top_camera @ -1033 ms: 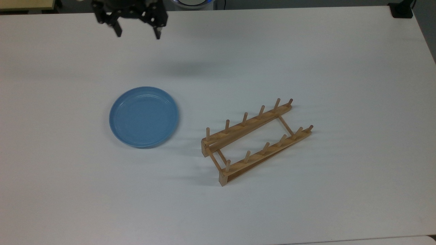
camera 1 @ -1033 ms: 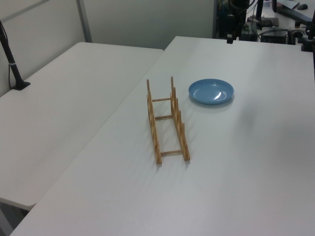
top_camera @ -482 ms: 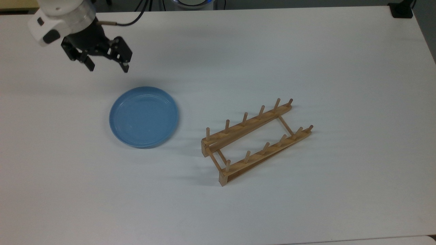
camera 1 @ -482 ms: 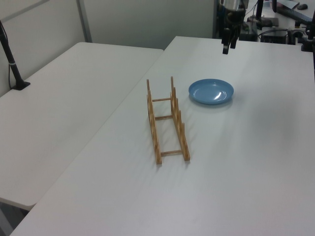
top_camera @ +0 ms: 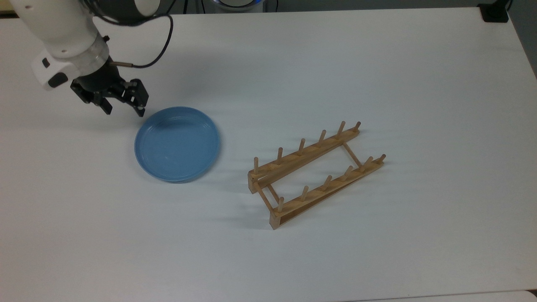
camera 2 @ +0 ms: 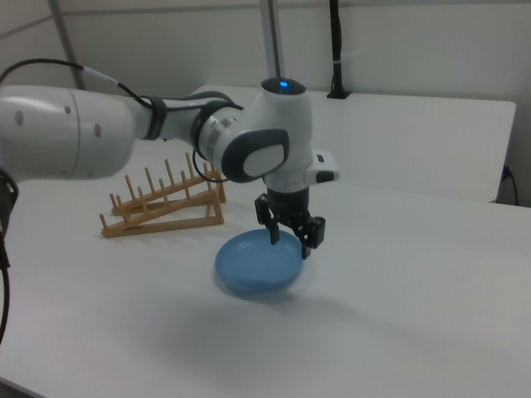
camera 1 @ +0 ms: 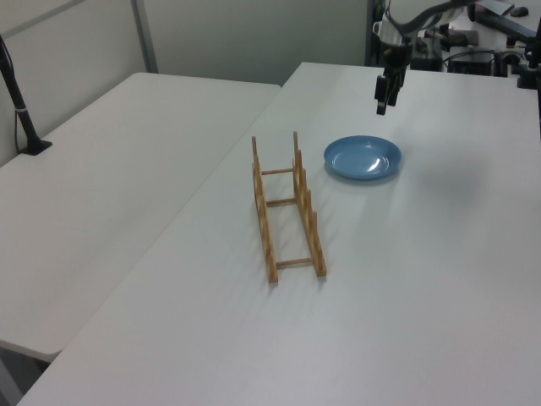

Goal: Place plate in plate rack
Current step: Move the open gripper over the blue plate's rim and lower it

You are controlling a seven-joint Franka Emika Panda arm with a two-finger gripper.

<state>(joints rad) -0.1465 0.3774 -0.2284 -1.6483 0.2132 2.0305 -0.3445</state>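
The light-blue plate (top_camera: 177, 144) (camera 1: 363, 157) (camera 2: 257, 264) lies flat on the white table. To the top view's right of it stands the wooden plate rack (top_camera: 314, 172) (camera 1: 286, 208) (camera 2: 163, 205), with nothing in it. My gripper (top_camera: 124, 111) (camera 1: 382, 106) (camera 2: 289, 246) hangs open just above the plate's upper-left rim in the top view, fingers pointing down and holding nothing. In the right view its fingertips hover over the plate's far-right edge.
The white table (top_camera: 377, 75) stretches wide around both things. A second white table (camera 1: 110, 169) adjoins on the left view's left, with a black post (camera 1: 21, 110) on it. The white arm (camera 2: 124, 133) reaches over the rack side in the right view.
The gripper has come down and moved toward the plate, from the table's far edge to just above the plate's rim. Plate and rack have not moved.
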